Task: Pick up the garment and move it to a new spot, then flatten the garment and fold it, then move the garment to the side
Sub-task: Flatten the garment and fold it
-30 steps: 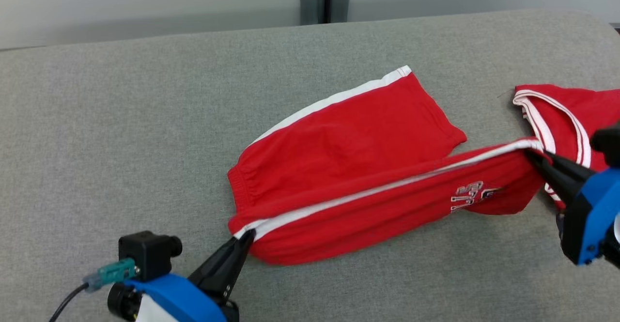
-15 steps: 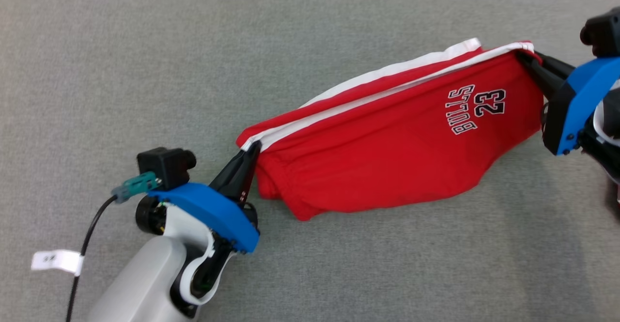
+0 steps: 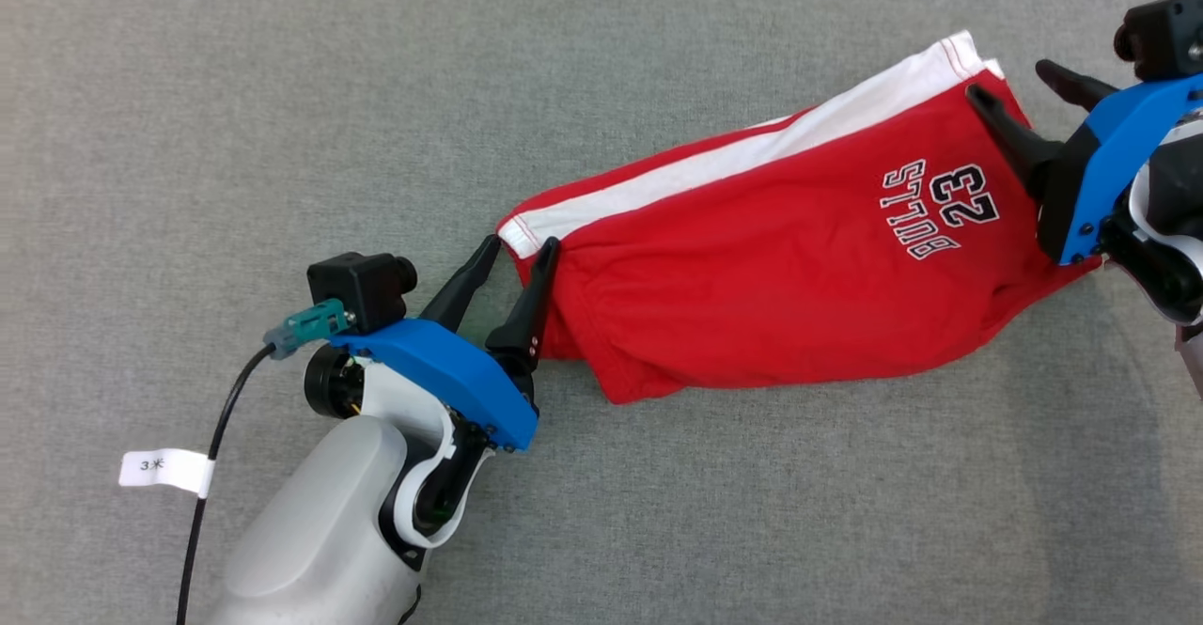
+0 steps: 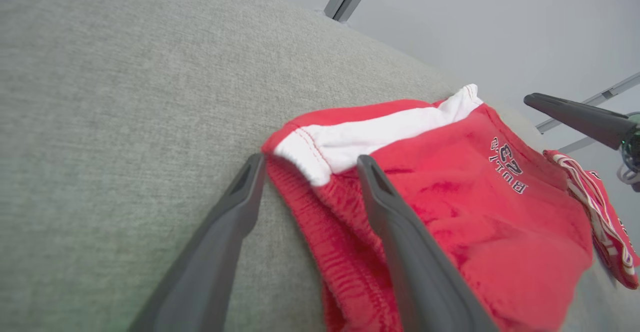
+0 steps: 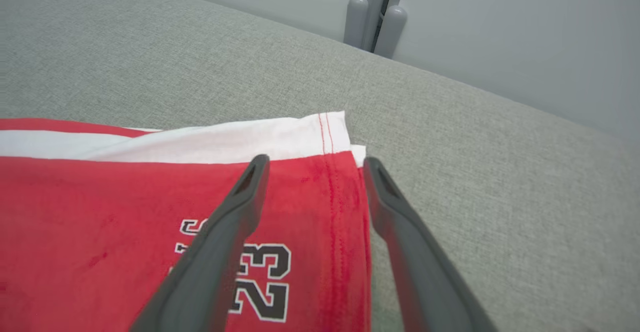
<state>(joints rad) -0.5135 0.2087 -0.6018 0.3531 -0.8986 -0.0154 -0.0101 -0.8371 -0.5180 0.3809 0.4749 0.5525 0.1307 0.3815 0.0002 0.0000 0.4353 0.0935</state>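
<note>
The garment [image 3: 752, 277] is a pair of red shorts with a white side stripe and a "BULLS 23" print. It lies folded lengthwise on the grey cloth surface [image 3: 282, 89]. My left gripper [image 3: 520, 244] stands open at the waistband end, and the white stripe's corner lies loose between its fingers. The left wrist view shows the same gripper [image 4: 311, 158] at the waistband of the shorts [image 4: 450, 182]. My right gripper [image 3: 1007, 80] is open at the leg-hem end. The right wrist view shows this gripper [image 5: 315, 160] straddling the hem corner of the shorts [image 5: 100, 212].
A second red garment with white striped trim [image 4: 600, 212] lies beyond the shorts on the right side. Two grey posts [image 5: 375, 17] stand behind the surface's far edge. A black cable with a white tag [image 3: 164, 468] trails from my left arm.
Both grippers have opened and let go of the shorts' edge. The lifted half has come down over the other half, print side up. The head camera has tilted down.
</note>
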